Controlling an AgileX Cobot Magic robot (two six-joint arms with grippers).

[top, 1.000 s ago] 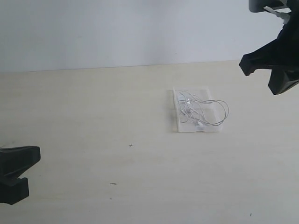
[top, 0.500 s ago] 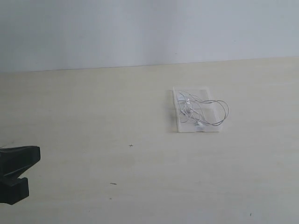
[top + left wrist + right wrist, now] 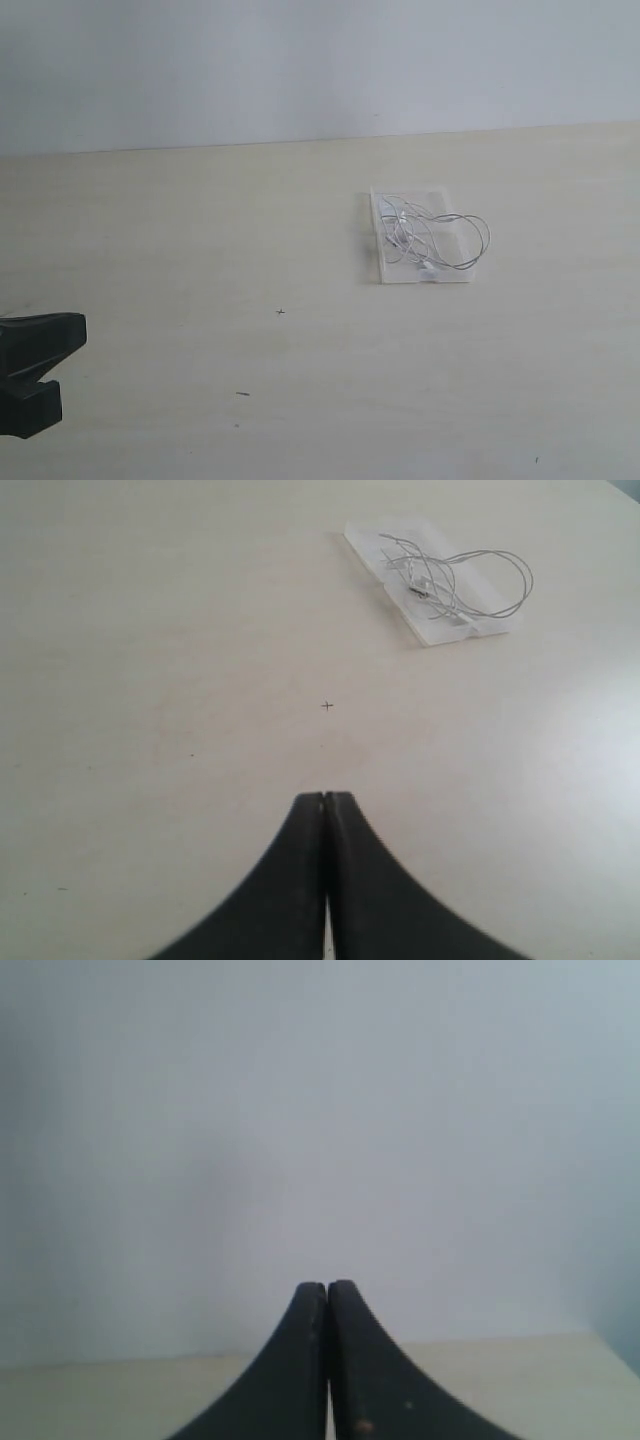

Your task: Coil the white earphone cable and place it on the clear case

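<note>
The white earphone cable point(image 3: 440, 235) lies in loose loops on the clear case point(image 3: 395, 272), which rests flat on the table right of centre; one loop hangs past the case's right edge. In the left wrist view the cable point(image 3: 470, 575) and the case point(image 3: 440, 632) sit far ahead of my left gripper point(image 3: 326, 798), which is shut on nothing. That gripper point(image 3: 45, 365) shows at the exterior view's lower left edge, well away from the case. My right gripper point(image 3: 326, 1286) is shut and empty, facing the wall, and is out of the exterior view.
The pale wooden table point(image 3: 200, 250) runs back to a plain grey-white wall point(image 3: 300, 70). A tiny dark mark point(image 3: 280, 311) and a short dark speck point(image 3: 242, 393) lie on the tabletop left of the case.
The right arm, seen at the upper right one second ago, has left the exterior view. The cable, case and left gripper have not moved.
</note>
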